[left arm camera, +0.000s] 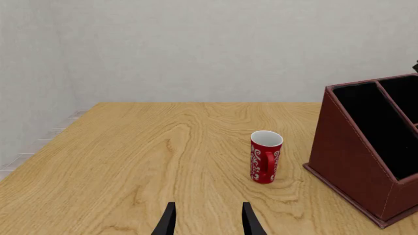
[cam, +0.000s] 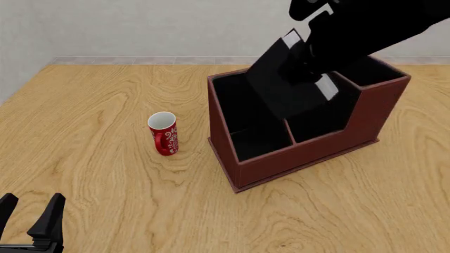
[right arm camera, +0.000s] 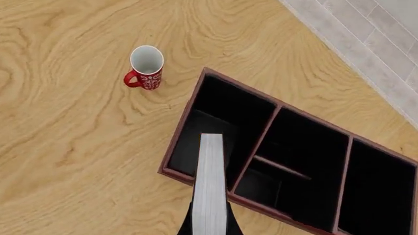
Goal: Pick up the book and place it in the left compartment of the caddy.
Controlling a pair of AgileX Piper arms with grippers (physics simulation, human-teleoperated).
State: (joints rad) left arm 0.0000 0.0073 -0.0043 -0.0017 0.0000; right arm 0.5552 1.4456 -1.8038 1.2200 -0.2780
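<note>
- In the front view, the book (cam: 285, 87) is seen in the upper middle of the frame, tilted, with its low end dipped toward the caddy (cam: 302, 153).
- The book is held up by the right gripper (cam: 309, 58), whose fingers are closed on it; the dark right arm (cam: 372, 26) fills the upper right corner.
- In the right wrist view, the white page edges of the book (right arm camera: 210, 191) are shown at the bottom middle, squeezed between the two dark fingers (right arm camera: 186, 226).
- In that view the book is seen over the near wall of the left compartment (right arm camera: 216, 132), the big black slot of the caddy (right arm camera: 176, 147).
- Whether the book touches the caddy cannot be told.
- The left compartment (cam: 246, 113) is shown in the front view as the wide slot on the left side of the box, and two smaller slots are seen beside it.
- A red mug (cam: 163, 134) with white swirls is stood upright on the wooden table (cam: 105, 200), left of the caddy and near it, but not touching it.
- The left gripper (cam: 29, 215) is seen in the lower left corner of the front view, with its fingers spread apart and nothing between them.
- In the left wrist view, those fingers (left arm camera: 168, 220) are shown at the bottom middle, with the red mug (left arm camera: 265, 156) in the middle right and the caddy (left arm camera: 356, 166) at the right edge.
</note>
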